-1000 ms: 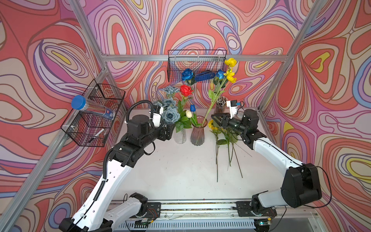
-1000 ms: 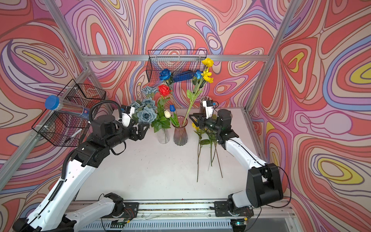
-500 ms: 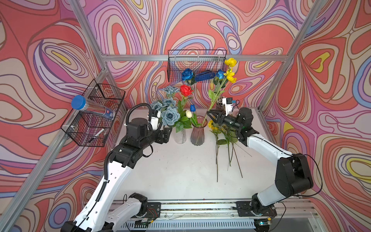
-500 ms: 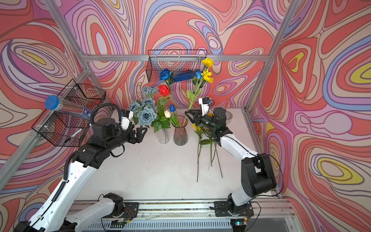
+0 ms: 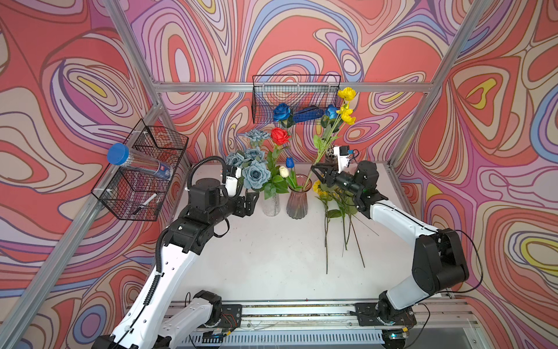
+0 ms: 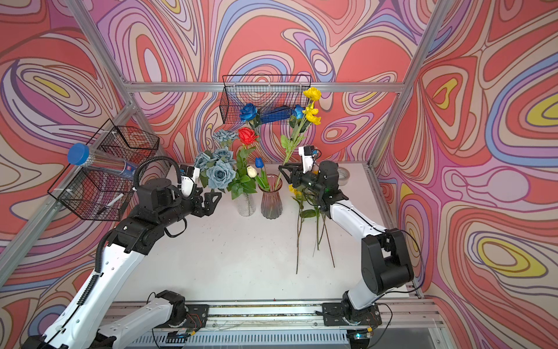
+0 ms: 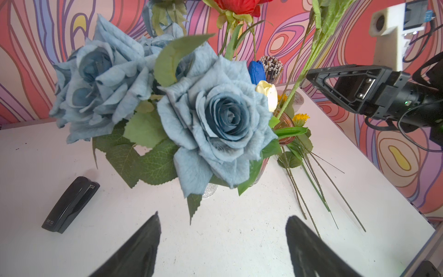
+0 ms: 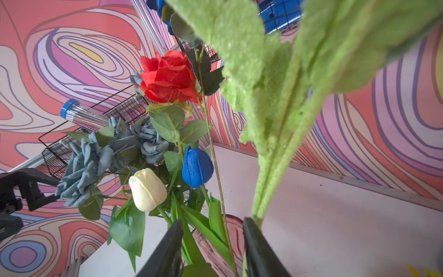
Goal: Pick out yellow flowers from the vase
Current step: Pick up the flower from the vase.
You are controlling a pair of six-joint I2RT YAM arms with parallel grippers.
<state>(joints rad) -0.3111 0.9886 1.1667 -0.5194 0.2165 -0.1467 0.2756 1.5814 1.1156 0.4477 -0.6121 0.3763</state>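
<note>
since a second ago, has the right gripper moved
Yes. The right gripper has shifted toward the pink vase, its open jaws now near the rim.

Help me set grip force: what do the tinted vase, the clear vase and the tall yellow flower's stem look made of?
The tinted vase looks like glossy, ribbed, see-through pinkish-purple glass. The clear vase is glass or clear plastic, its surface bumpy and embossed. The tall yellow flower's stem wears matte, fuzzy green flocking; its core is hidden.
</note>
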